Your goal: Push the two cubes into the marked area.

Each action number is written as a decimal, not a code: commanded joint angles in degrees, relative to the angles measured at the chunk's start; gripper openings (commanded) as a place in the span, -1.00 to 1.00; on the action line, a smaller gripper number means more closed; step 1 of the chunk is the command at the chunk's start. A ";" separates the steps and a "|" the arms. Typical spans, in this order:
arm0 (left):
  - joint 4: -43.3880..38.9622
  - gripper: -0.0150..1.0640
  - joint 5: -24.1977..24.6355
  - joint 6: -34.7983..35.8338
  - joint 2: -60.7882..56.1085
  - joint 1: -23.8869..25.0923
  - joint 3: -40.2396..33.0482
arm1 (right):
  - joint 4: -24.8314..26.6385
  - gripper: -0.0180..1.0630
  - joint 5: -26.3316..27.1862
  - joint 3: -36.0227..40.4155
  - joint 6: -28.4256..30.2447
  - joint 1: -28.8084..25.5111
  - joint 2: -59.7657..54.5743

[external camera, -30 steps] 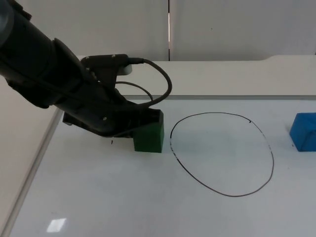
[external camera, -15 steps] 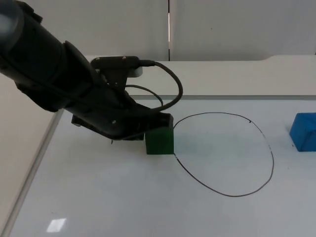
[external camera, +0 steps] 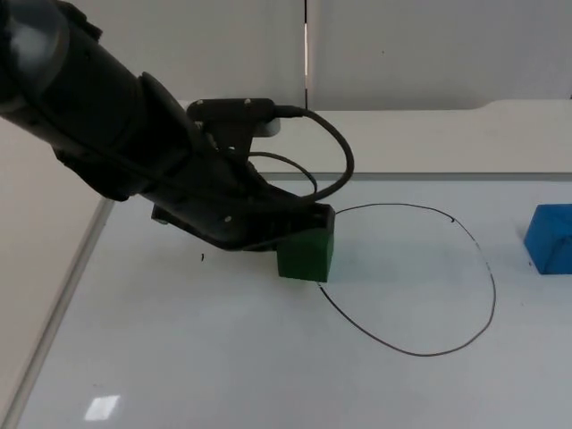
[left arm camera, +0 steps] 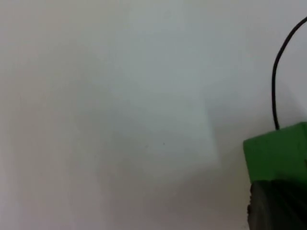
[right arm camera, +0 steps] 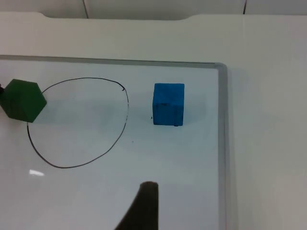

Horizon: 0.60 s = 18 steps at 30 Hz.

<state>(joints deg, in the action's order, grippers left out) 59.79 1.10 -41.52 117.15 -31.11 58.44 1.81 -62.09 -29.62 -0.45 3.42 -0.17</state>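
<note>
Left gripper presses against the green cube, which sits on the drawn outline; finger state cannot be told.

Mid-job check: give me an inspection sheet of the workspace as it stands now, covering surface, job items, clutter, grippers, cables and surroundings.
Surface: white table top with a hand-drawn black outline marking the area.
Job's things: green cube sits on the outline's edge nearest the left arm, partly across the line; blue cube stands outside the outline on the far side, apart from it.
Clutter: nothing seen.
Grippers: left gripper is pressed against the green cube's left side; right gripper hangs above the table short of the blue cube, waiting.
Cables: nothing seen beyond the robot's own.
Surroundings: grey partition wall behind the table.
</note>
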 commanded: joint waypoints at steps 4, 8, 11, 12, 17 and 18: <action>1.05 -0.98 1.07 0.04 1.02 -0.36 0.22 | -0.26 0.59 0.29 0.13 -0.19 -0.35 0.17; 1.05 -0.98 1.07 0.04 1.02 -0.36 0.22 | -0.26 0.59 0.29 0.13 -0.19 -0.35 0.17; 1.31 -0.98 1.17 0.04 1.06 -0.36 0.22 | -0.26 0.59 0.29 0.13 -0.19 -0.35 0.17; 1.56 -0.98 1.16 0.21 1.06 -0.36 0.22 | -0.26 0.59 0.29 0.13 -0.19 -0.35 0.17; 2.46 -0.98 1.52 0.21 1.06 -0.78 0.22 | -0.26 0.59 0.29 0.13 -0.19 -0.35 0.17; 2.46 -0.98 1.52 0.21 1.06 -0.78 0.22 | -0.26 0.59 0.29 0.13 -0.19 -0.35 0.17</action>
<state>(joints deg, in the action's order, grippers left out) 60.78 2.16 -41.52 118.29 -31.33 58.44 1.81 -62.09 -29.62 -0.45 3.42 -0.17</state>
